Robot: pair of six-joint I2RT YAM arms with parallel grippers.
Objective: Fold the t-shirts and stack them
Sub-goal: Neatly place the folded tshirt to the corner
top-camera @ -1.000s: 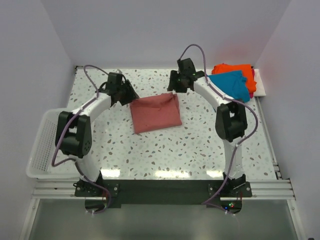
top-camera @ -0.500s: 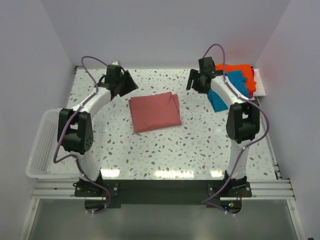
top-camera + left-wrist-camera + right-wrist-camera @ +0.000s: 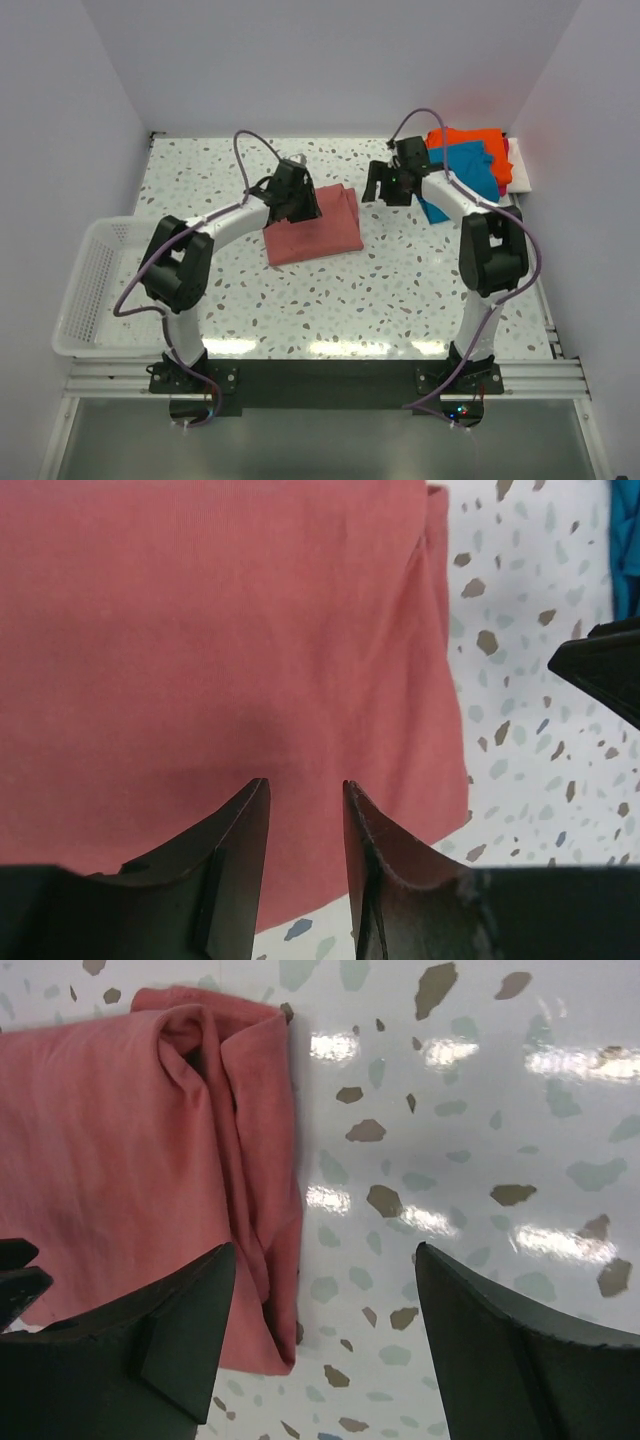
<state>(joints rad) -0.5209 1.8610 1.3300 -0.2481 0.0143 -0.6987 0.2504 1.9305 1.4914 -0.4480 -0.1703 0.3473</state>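
A dusty-red t-shirt [image 3: 312,232] lies folded in a rectangle at mid-table. My left gripper [image 3: 298,203] hovers low over its back part; its jaws stand a narrow gap apart with flat red cloth [image 3: 200,630] showing between them and nothing pinched. My right gripper [image 3: 386,186] hangs wide open over bare table just right of the shirt's layered right edge [image 3: 250,1160]. A teal-blue t-shirt [image 3: 462,168] lies on an orange one [image 3: 462,138] at the back right, with a magenta sliver [image 3: 507,160] at their right side.
A white mesh basket [image 3: 85,290] hangs off the table's left edge. The speckled tabletop [image 3: 330,300] lies bare in front of the red shirt. In the left wrist view a dark part of the right gripper [image 3: 600,670] shows close at the right.
My left gripper swung from the table's back left to over the red shirt. My right gripper pulled back from the shirt's back-right corner, went right, then came back beside its right edge.
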